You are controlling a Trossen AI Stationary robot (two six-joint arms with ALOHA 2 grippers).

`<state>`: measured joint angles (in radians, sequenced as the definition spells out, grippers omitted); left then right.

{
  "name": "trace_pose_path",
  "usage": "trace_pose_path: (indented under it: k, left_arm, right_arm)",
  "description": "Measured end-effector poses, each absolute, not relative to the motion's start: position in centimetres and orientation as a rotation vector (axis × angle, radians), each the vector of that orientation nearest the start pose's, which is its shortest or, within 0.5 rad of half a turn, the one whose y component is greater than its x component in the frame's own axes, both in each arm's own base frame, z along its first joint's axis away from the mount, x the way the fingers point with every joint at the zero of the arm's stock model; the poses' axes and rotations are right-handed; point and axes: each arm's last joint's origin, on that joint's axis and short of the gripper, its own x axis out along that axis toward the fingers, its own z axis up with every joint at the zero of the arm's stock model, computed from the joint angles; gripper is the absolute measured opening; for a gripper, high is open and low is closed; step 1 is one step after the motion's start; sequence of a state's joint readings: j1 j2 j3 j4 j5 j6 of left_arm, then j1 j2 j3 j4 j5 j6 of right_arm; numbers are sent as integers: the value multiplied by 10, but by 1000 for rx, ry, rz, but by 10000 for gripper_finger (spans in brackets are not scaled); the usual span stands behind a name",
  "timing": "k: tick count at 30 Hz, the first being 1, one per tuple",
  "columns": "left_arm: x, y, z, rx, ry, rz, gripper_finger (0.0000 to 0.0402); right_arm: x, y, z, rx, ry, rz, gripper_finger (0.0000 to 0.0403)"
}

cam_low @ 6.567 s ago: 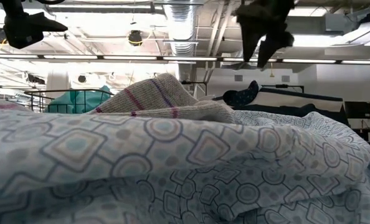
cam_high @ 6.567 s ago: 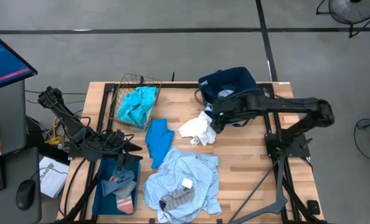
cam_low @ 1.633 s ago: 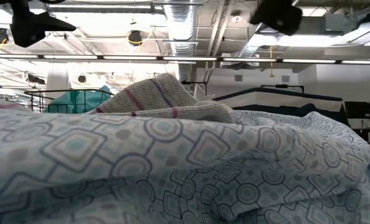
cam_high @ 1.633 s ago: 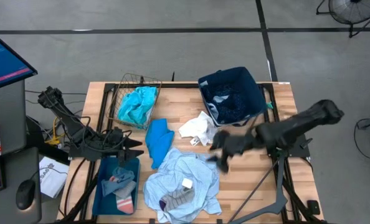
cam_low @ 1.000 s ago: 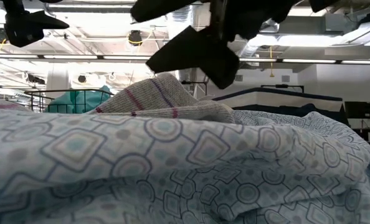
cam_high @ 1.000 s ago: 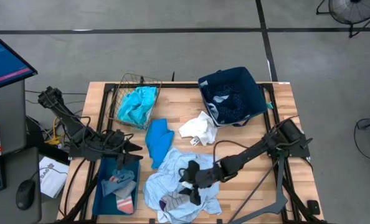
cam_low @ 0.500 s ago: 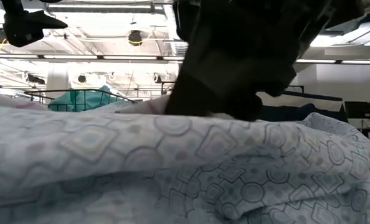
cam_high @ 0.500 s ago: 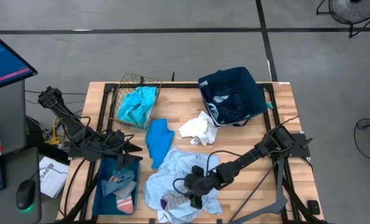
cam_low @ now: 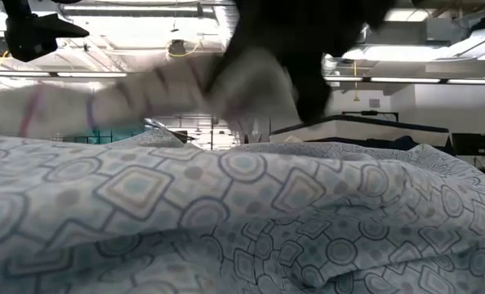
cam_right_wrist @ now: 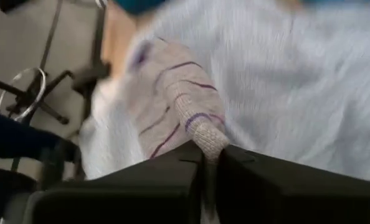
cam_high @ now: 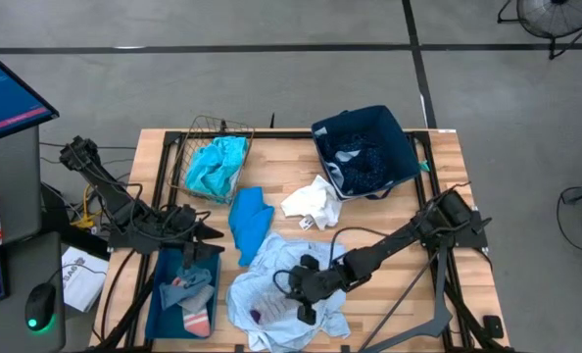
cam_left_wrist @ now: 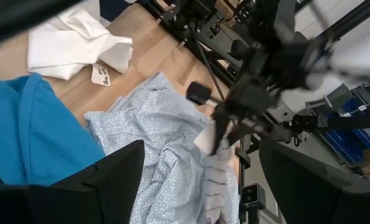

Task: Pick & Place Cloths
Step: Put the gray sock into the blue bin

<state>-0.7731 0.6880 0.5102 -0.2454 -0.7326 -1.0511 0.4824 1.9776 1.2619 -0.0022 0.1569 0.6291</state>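
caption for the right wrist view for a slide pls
Right gripper pinching a grey sock with purple stripes, lifting it off the pale blue patterned garment.

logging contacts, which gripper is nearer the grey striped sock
Right. The right gripper pinches the grey striped sock over the pale blue-grey cloth; the left gripper hangs off by the teal tray.

— What fills the bottom of the low view?

— A pale blue-grey cloth [cam_low: 251, 229] printed with diamonds and circles, spread in folds across the whole width.

— And above it?

— A grey sock with purple stripes [cam_low: 144, 94], blurred, hanging clear of the cloth from a dark pincer [cam_low: 295, 41] at the top. Another dark arm [cam_low: 30, 33] shows top left, with ceiling lights behind.
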Motion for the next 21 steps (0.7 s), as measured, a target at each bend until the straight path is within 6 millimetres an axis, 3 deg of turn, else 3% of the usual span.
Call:
trace_pose_path:
  k: [6,10,14,21]
  left_arm:
    - [122,-95,258,-635,278,-10,301]
    - [125,-100,275,-551,157,-165,301]
    - [125,-101,285,-438,66,-197,301]
    - [136,-96,279,-303,67,-108,301]
  right_arm:
    - [377,167,234,378,547,46,10]
    - [380,147,260,367,465,0,4]
    - [386,129,273,384,428,-36,5]
    - [397,111,278,392,405,-71,3]
